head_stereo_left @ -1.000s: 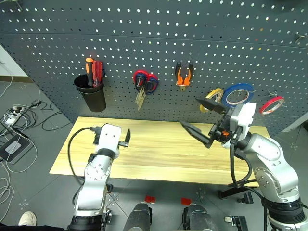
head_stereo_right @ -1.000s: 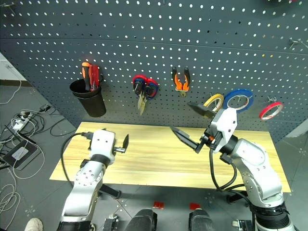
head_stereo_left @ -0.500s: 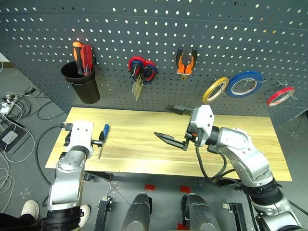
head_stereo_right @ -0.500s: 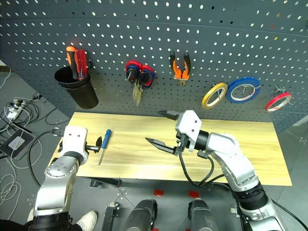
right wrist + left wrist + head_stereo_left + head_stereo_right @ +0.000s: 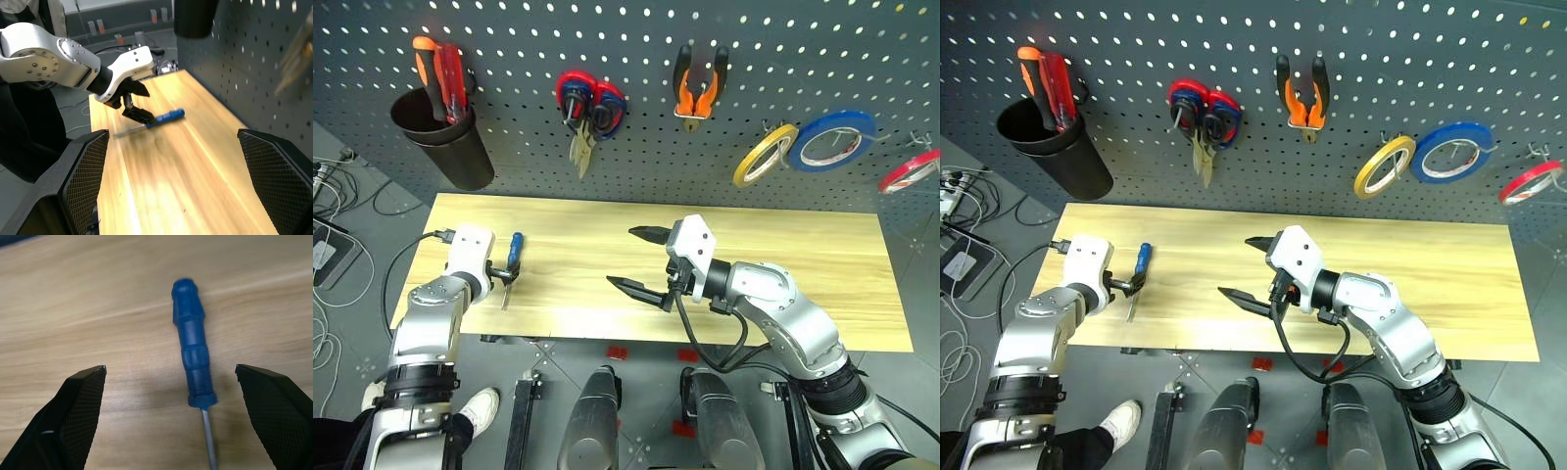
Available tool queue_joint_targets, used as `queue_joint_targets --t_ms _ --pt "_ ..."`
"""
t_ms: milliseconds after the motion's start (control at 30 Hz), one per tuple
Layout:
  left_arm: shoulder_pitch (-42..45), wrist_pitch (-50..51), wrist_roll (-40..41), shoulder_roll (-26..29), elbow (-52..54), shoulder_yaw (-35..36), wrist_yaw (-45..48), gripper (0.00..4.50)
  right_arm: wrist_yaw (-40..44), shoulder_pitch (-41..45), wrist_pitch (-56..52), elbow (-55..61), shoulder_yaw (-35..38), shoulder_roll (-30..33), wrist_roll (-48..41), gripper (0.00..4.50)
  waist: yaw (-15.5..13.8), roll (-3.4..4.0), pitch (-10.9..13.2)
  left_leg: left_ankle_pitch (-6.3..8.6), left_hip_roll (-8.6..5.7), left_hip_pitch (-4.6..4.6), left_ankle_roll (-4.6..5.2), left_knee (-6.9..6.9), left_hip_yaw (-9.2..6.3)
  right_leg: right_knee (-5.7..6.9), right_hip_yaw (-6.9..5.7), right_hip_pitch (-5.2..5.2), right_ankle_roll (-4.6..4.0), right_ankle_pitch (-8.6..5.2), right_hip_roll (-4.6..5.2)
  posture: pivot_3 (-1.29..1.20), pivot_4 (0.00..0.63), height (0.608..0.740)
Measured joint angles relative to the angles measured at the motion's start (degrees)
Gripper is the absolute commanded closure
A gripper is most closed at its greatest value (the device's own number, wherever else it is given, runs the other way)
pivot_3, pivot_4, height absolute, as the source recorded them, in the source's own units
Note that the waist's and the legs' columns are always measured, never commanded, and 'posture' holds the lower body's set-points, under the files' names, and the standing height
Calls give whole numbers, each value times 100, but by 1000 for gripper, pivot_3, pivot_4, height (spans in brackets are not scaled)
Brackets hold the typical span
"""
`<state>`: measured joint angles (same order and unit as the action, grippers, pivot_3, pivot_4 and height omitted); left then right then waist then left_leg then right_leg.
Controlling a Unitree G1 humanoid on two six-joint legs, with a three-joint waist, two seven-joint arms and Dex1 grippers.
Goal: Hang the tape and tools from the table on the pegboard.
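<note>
Left gripper (image 5: 506, 277) has swung out to the counter's (image 5: 822, 255) left end, jaws wide, straddling the blue screwdriver (image 5: 192, 363) lying flat there, no contact. Right gripper (image 5: 640, 260) has shifted to mid-counter, wide, empty. Blue tape (image 5: 837, 139) and pliers (image 5: 697, 86) hang on the pegboard (image 5: 636, 39).

You're looking at two arms built of rounded silver-grey shells with small dark screws set into the joints. Each ends in a boxy white wrist housing, and from it spring two black, wedge-shaped fingers (image 5: 637, 260) with a fine cross-hatched texture on their inner faces. A black cable loops under the right forearm; another runs into the back of the left wrist housing, behind the left arm's fingers (image 5: 73, 411).
</note>
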<state>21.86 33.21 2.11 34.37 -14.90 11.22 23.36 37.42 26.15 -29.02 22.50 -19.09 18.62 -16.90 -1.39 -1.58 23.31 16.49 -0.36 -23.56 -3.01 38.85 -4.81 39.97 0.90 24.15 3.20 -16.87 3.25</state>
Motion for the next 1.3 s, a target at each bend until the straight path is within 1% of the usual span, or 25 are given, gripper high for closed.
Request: queue_joint_targets --t_ms 67,167,267,367,433,467,633,667,767,867,967,1067,1167,1200,1300 --pt "161 -176 2 44 -372 -113 147 32 -31 18 -72 0 10 -10 -3 0 2 -6 56 -1 -1 -20 -2 12 0 2 -4 18 0 0 0 132 523 740" --pt "441 -440 21 80 -765 -214 402 32 -107 84 -159 -15 47 -43 -1 0 -10 7 119 -1 -2 -25 -2 14 5 4 -9 21 0 0 0 128 526 740" --pt "694 -510 49 79 -1017 -307 573 553 -168 159 -192 -16 118 -90 -1 0 -8 15 144 -1 -3 -26 -2 13 9 4 -10 21 0 0 0 127 524 740" --pt "858 -574 53 78 -1172 -353 632 1448 -201 165 -217 -18 132 -72 25 0 6 14 177 -2 -2 -26 -2 12 11 3 -9 22 0 0 0 128 529 740" --pt "875 -600 53 78 -1189 -368 650 1997 -201 164 -216 -28 143 -63 41 0 9 15 189 -2 0 -26 -3 11 11 3 -9 24 0 0 -2 128 525 740" --pt "876 -603 56 78 -1187 -382 659 2356 -201 164 -215 -33 161 -62 43 0 9 16 191 -2 0 -26 -3 11 10 3 -8 24 0 0 -2 130 520 740" --pt "850 -527 76 81 -1120 -409 640 3833 -201 203 -153 -131 206 -83 72 0 10 16 193 -2 2 -26 -4 10 7 1 -8 25 0 0 -3 141 505 740" --pt "815 -471 79 86 -1047 -410 627 3916 -201 225 -139 -165 207 -94 105 0 10 15 194 -4 2 -26 -7 10 6 1 -8 25 0 0 -3 146 496 740" --pt "652 -322 86 89 -750 -418 625 3915 -196 272 -37 -297 224 -118 124 0 9 14 194 -13 2 -28 -24 7 3 -3 -7 26 1 0 -2 153 475 740" --pt "396 -201 55 97 -330 -489 607 3915 -142 273 24 -347 272 -120 107 0 6 12 193 -15 2 -30 -26 5 -3 -6 -7 27 1 0 0 155 439 740" --pt "77 -70 -1 101 256 -636 566 3915 -66 235 79 -344 513 -92 -23 0 2 3 185 -17 4 -34 -31 5 -10 -10 -10 28 1 0 5 154 403 740" --pt "-233 203 7 11 1123 -664 457 3915 109 88 82 -246 778 40 -265 0 -6 -6 175 -22 13 -38 -38 2 -17 -17 -14 28 1 0 15 150 355 740" --pt "-578 482 2 -255 2075 -698 206 3915 260 -123 75 -89 1025 161 -559 0 -11 -12 129 -23 11 -44 -42 0 -18 -31 -17 27 2 1 29 153 313 740" --pt "-641 528 0 -340 2268 -722 132 3915 279 -183 74 -43 1095 185 -643 0 -14 -16 102 -24 9 -46 -42 0 -21 -32 -19 26 2 1 33 159 290 740" --pt "-878 597 -135 -635 2972 -760 -294 3915 369 -414 73 159 1332 290 -922 0 -33 -31 -8 -25 6 -52 -45 -1 -27 -46 -29 24 2 1 36 166 251 740"
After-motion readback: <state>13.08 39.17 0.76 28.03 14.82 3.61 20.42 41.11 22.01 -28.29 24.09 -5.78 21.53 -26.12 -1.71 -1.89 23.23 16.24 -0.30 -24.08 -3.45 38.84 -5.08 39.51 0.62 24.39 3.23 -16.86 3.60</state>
